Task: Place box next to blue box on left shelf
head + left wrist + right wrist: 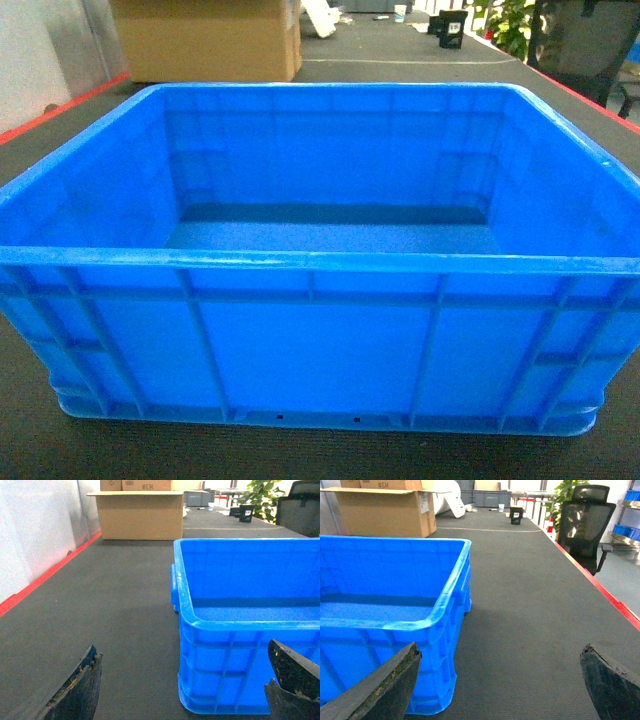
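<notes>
A blue box [320, 330] sits on a dark grey mat edged by a red line [45, 577]. A cardboard carton [140, 515] stands behind it. The left gripper [182, 690] and right gripper [500, 685] are spread wide, holding nothing.

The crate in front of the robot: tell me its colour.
The crate is bright blue all over, shown best in the head view.

bare mat either side of the box [320, 330], cardboard carton [210, 40] behind, office chair [584, 525] right
</notes>
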Controlling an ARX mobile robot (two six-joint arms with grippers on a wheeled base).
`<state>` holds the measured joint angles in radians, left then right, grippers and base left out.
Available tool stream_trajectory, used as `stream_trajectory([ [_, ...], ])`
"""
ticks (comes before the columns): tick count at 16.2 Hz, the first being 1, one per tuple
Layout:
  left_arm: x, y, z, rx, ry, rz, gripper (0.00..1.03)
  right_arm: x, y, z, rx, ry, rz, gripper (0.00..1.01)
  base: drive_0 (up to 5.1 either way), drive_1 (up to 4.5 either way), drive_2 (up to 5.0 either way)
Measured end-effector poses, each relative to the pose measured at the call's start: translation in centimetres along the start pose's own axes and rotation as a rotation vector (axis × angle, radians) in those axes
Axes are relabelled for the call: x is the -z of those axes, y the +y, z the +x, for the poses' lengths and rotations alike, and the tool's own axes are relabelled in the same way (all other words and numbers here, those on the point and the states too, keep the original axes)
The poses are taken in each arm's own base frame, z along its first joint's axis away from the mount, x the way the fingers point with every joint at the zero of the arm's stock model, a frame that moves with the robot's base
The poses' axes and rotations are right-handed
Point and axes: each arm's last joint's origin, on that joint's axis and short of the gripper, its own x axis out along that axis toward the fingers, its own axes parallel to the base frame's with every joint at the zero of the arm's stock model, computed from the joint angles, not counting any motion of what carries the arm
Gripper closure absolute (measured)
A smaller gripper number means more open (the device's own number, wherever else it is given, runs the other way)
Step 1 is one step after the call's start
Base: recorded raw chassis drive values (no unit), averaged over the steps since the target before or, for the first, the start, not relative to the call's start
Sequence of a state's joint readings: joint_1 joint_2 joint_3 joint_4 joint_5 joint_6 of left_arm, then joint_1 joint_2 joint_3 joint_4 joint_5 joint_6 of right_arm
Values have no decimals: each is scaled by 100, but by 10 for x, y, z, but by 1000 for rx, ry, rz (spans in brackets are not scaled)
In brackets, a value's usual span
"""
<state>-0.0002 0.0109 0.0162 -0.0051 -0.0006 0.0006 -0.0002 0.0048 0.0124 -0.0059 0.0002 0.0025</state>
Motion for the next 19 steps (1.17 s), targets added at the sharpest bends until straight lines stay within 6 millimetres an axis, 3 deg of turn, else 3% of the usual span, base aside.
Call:
stream_trajectory([
  [19,0,0,0,0,0,0,5,0,0,0,0,0,0,3,0,0,0],
])
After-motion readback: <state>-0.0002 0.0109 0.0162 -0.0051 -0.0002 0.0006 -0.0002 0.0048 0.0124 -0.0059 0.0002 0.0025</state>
